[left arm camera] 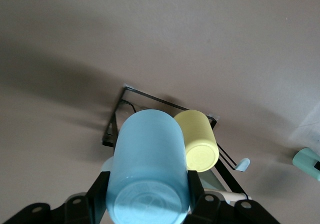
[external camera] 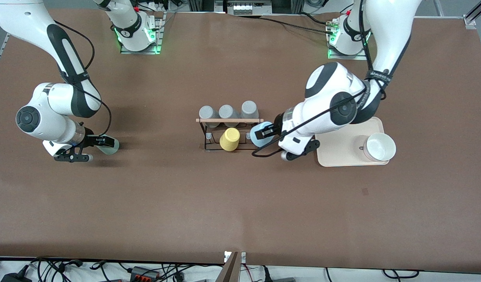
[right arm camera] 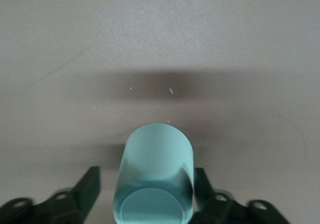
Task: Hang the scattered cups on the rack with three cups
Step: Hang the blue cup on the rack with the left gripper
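Observation:
The rack [external camera: 228, 120] is a black wire stand with a wooden rod in the middle of the table. Three grey cups [external camera: 227, 112] hang on its farther side and a yellow cup [external camera: 229, 139] on its nearer side. My left gripper [external camera: 265, 132] is shut on the light blue cup [external camera: 257, 140] at the rack's end toward the left arm. In the left wrist view the blue cup [left arm camera: 147, 159] sits between the fingers [left arm camera: 100, 186], over the rack [left arm camera: 150, 99] and beside the yellow cup [left arm camera: 197, 141]. My right gripper [external camera: 101, 143] is open around the mint-green cup [external camera: 109, 145]. One finger [right arm camera: 200, 184] touches the mint-green cup [right arm camera: 157, 154]; the other stands apart.
A cream tray [external camera: 338, 150] with a white mug [external camera: 379, 147] lies toward the left arm's end, just beside the left wrist. The mint cup also shows at the edge of the left wrist view [left arm camera: 307, 161].

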You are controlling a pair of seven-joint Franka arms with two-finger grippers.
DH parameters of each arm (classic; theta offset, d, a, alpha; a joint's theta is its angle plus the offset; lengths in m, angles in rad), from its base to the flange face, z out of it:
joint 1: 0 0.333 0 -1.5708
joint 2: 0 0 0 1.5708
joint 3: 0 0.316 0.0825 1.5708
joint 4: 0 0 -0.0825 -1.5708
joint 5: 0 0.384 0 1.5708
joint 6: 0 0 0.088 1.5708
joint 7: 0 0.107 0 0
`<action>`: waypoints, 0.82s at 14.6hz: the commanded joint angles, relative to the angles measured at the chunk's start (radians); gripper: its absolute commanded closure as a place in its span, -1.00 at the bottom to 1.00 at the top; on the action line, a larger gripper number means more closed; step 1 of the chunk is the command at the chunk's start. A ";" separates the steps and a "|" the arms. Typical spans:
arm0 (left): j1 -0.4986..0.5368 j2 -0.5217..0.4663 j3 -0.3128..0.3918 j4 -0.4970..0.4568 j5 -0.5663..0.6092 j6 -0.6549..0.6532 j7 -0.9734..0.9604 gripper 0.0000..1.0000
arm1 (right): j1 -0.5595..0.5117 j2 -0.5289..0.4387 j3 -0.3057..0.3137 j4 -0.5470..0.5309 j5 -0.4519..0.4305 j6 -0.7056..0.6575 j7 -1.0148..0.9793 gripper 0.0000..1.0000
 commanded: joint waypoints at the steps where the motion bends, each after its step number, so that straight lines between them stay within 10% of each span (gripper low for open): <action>1: -0.026 0.031 0.006 0.036 -0.003 0.023 -0.034 0.99 | -0.008 -0.036 0.005 -0.018 -0.008 -0.031 -0.021 0.17; 12: -0.092 0.093 0.011 0.033 0.133 0.085 -0.034 0.97 | 0.035 -0.063 0.016 0.254 0.010 -0.336 0.000 0.30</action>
